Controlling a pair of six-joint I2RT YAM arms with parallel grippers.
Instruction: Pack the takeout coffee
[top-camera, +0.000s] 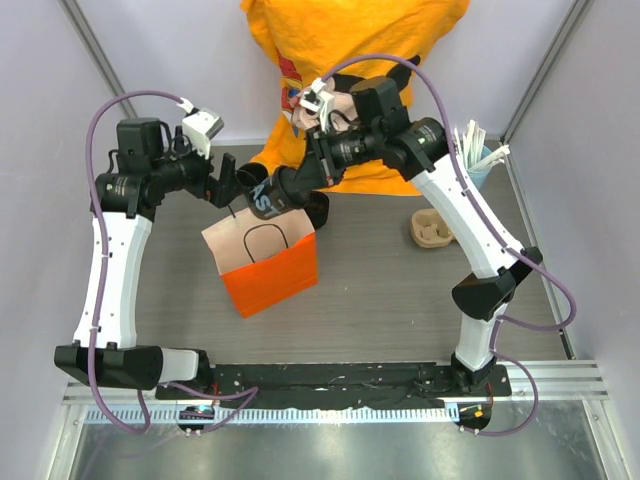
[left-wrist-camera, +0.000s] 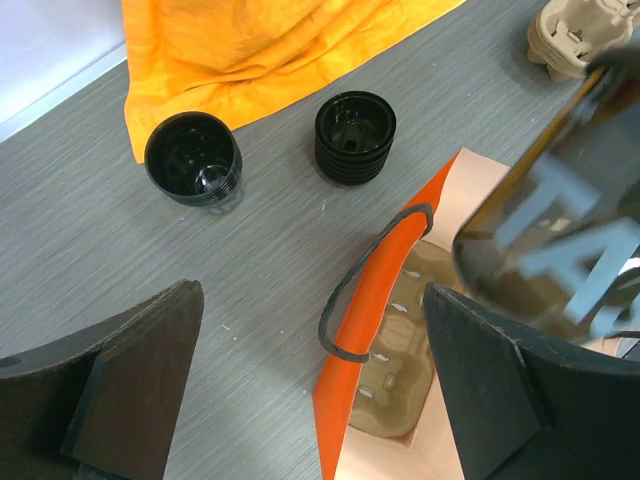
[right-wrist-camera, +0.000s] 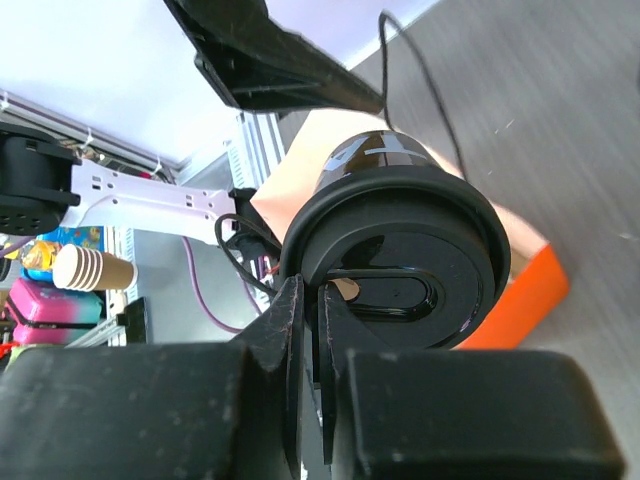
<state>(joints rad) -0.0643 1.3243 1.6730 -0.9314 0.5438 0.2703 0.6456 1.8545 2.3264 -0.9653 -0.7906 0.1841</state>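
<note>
So, from above, the coffee cup (top-camera: 264, 197) hangs tipped over the orange bag (top-camera: 275, 275), top end toward the right gripper (top-camera: 288, 186), base pointing down-left. Left wrist: the left gripper (left-wrist-camera: 308, 330) is spread wide, with the bag's rim between its fingers. Right wrist: the gripper is pinching the edge of the lid (right-wrist-camera: 400, 260).

Left arm (top-camera: 108, 270) and right arm (top-camera: 465, 215) share white shells between black joints (black bases too, on a black rail (top-camera: 330, 378)). A purple cable (top-camera: 140, 94) loops along each. White camera blocks (top-camera: 203, 126) cap the wrists. The left gripper (left-wrist-camera: 312, 300) has flat matte-black fingers (left-wrist-camera: 120, 390).
</note>
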